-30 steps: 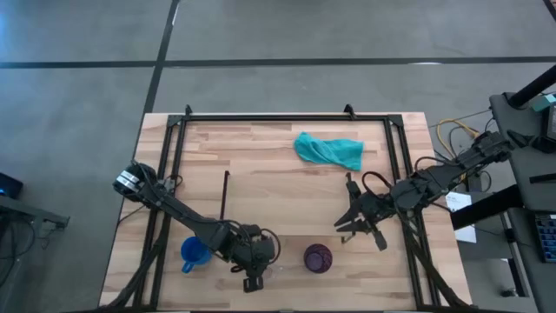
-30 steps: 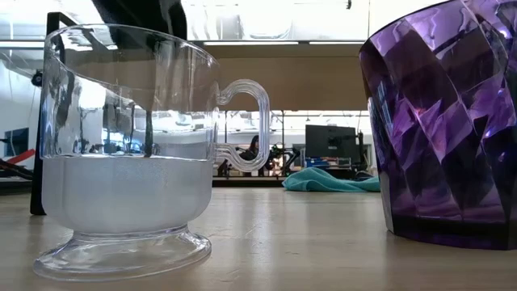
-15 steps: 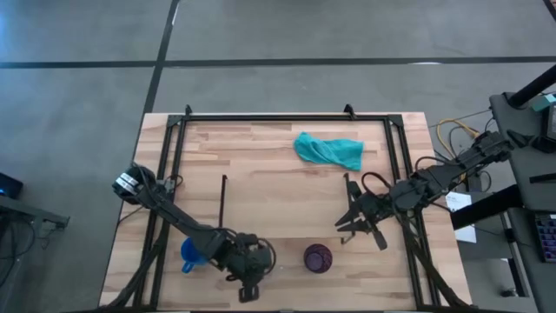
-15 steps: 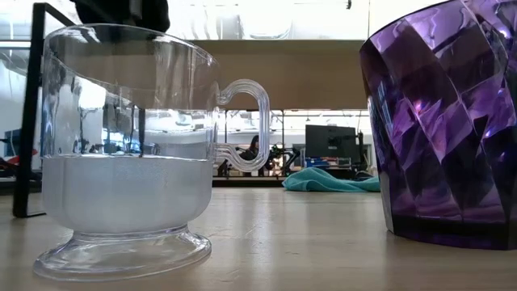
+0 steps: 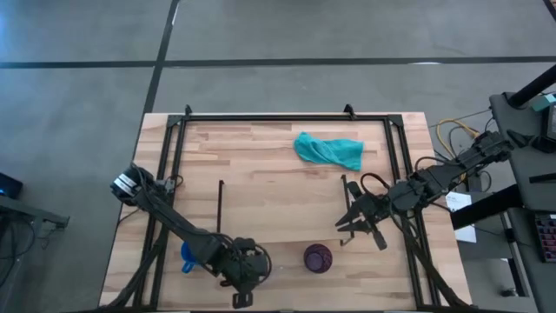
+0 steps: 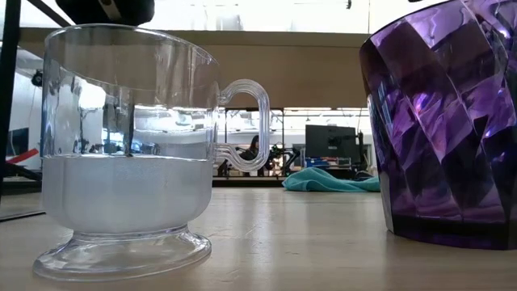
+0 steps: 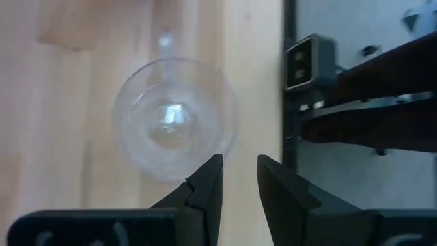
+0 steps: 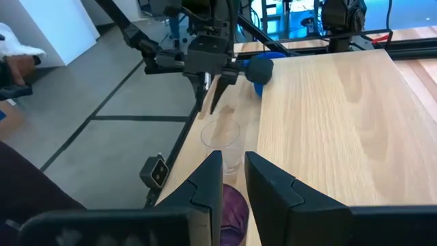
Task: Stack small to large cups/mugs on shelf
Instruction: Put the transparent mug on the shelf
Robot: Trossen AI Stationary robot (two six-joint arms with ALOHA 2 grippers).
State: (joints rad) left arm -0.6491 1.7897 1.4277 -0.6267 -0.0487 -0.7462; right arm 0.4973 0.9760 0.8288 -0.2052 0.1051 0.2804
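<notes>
From above, at the near edge of the table (image 5: pixel 261 165), my left claw (image 5: pixel 241 287) hangs at the near-left, with the blue mug (image 5: pixel 191 255) just to its left and the purple cup (image 5: pixel 317 257) to its right. I cannot pick out the glass cup from this height. My right claw (image 5: pixel 352 224) waits over the right half, far side of the purple cup; I cannot tell its finger spacing from up there. A teal cloth (image 5: pixel 328 149) lies at the far side. One thin black rod (image 5: pixel 220 202) lies left of centre; a wooden shelf board lies to its right.

Low view: glass cup (image 6: pixel 129 153), footed, upright, handle pointing right; purple cup (image 6: pixel 444 121) upright and well apart on its right. A dark part of my left arm (image 6: pixel 105 8) sits directly over the glass rim.

Left wrist view: the glass cup (image 7: pixel 174 126) lies ahead and a little to the left of my left claw (image 7: pixel 239 179), seen mouth-on, close to the table edge. Fingers are parted only a little, holding nothing, the gap narrower than the cup.

Right wrist view: my right claw (image 8: pixel 232 176) is slightly parted and empty, with the purple cup (image 8: pixel 231 201) close below, the glass cup (image 8: pixel 222 140) beyond, and the left claw (image 8: pixel 210 89) above it.

Judgement: the left arm is nearer; the glass sits a little to the side of its claw.
</notes>
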